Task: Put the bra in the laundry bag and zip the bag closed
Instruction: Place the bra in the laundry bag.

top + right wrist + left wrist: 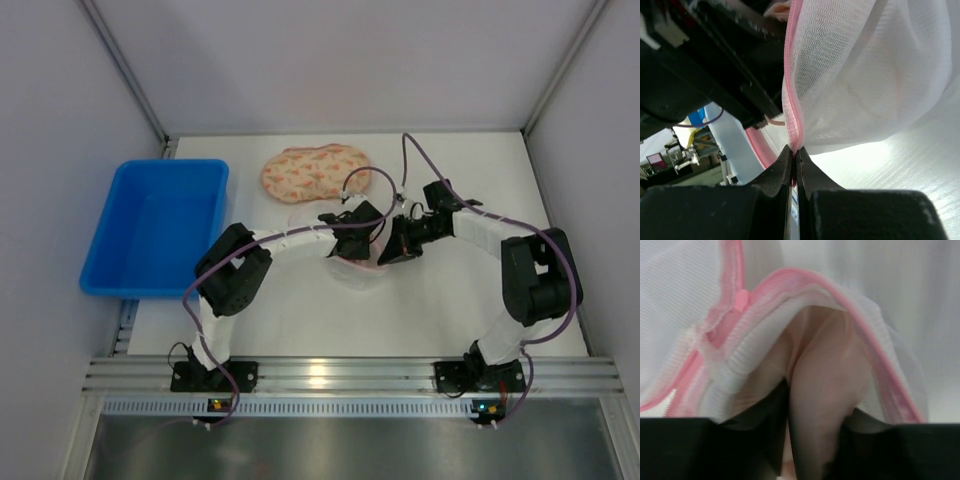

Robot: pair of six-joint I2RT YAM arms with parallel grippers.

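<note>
Mesh laundry bag (865, 75) pinched at its pink edge by right gripper (796, 160); left gripper (812, 440) opens around peach bra (825, 385).

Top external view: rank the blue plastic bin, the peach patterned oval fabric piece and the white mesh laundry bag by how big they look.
1. blue plastic bin
2. peach patterned oval fabric piece
3. white mesh laundry bag, though it is largely hidden in this view, so its last place is unsure.
</note>
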